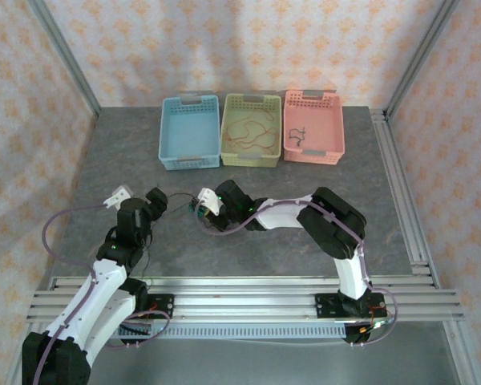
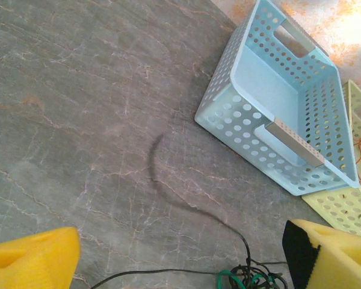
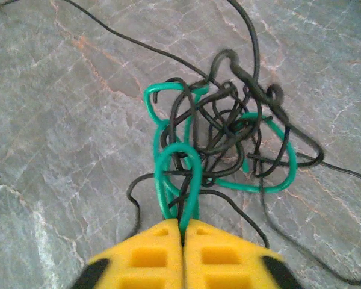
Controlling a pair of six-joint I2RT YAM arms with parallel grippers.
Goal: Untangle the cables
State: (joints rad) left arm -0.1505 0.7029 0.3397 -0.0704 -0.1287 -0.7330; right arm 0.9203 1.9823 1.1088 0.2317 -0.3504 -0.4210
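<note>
While the left gripper (image 2: 180, 259) hangs with its yellow fingers spread wide, the right gripper (image 3: 182, 226) pinches one loop of thin green cable (image 3: 195, 177) from the tangle of thin black and green cables (image 3: 228, 138) on the grey marbled table (image 3: 60, 120) between the arms.

Ahead of me, the yellow-green basket (image 1: 249, 159) stands in the middle of a row on the grey marbled table (image 1: 104, 160). The pale blue basket (image 1: 189, 132) sits just beside it on its left. The pink basket (image 1: 313, 156) sits just beside it on its right. Floral wallpaper (image 1: 224, 48) rises behind it.
</note>
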